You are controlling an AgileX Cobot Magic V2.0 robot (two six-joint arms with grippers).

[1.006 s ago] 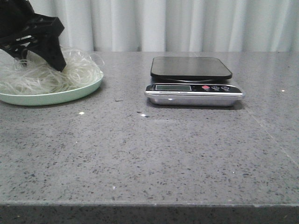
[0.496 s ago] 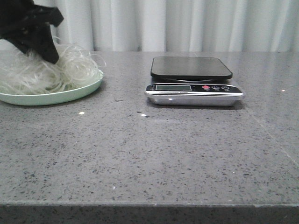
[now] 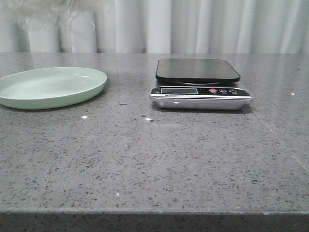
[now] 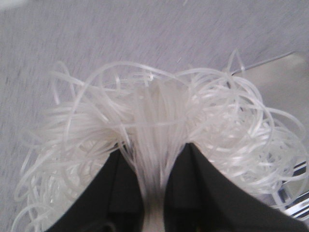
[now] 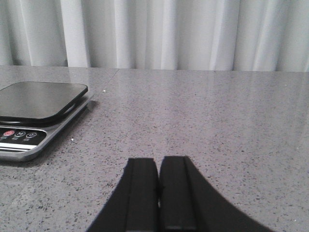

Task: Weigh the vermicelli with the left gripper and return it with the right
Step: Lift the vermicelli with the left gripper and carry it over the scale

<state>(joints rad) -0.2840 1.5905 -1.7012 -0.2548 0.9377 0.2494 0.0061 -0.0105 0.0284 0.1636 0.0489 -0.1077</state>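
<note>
Left gripper (image 4: 153,193) is clamping the vermicelli (image 4: 159,145) aloft, left of the scale (image 3: 198,84), above its plate (image 3: 50,87). Right gripper (image 5: 158,193) is idling, jaws pressed together. Next: carrying the tangle over onto the scale's platform.

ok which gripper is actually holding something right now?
The left gripper: its fingers pinch the noodles. The right gripper is shut on nothing, above bare table.
</note>
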